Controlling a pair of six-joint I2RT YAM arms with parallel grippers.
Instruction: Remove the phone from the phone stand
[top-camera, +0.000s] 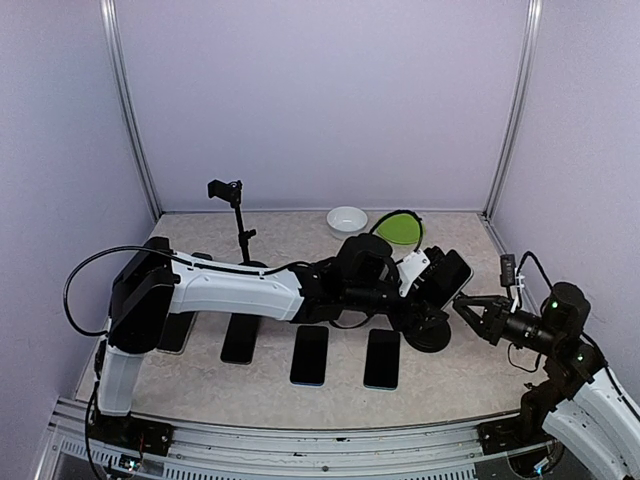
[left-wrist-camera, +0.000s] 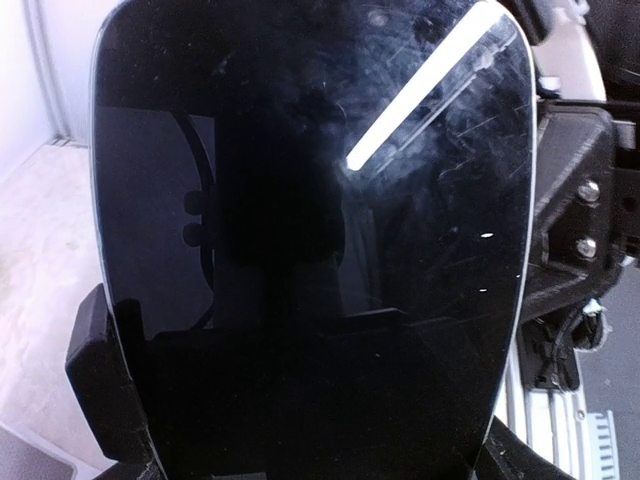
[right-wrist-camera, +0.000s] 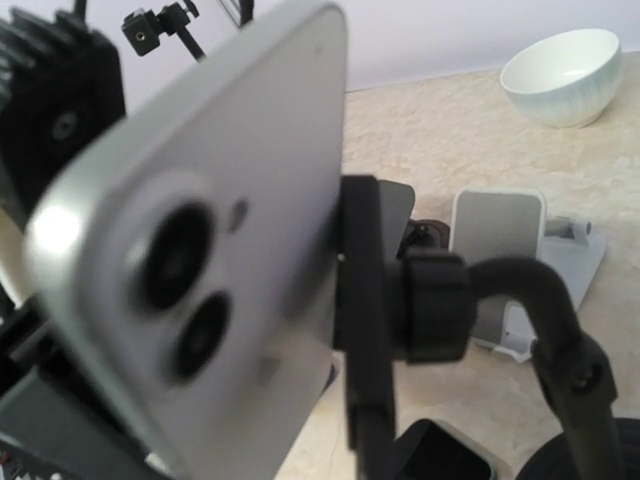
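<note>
The phone (top-camera: 447, 272) sits tilted in the black phone stand (top-camera: 430, 338) at the right of the table. In the left wrist view its dark screen (left-wrist-camera: 310, 200) fills the frame. My left gripper (top-camera: 428, 276) is shut on the phone, one finger (left-wrist-camera: 100, 375) at each side edge. The right wrist view shows the phone's silver back (right-wrist-camera: 200, 250) with two lenses, held in the stand's black clamp (right-wrist-camera: 375, 330) on a ball joint. My right gripper (top-camera: 476, 314) is nearly shut at the phone's right edge.
Several dark phones (top-camera: 310, 355) lie flat in a row on the near table. A white bowl (top-camera: 347, 218) and a green plate (top-camera: 400, 228) stand at the back. A small tripod (top-camera: 232, 195) stands back left. A white stand (right-wrist-camera: 500, 250) sits behind the black stand.
</note>
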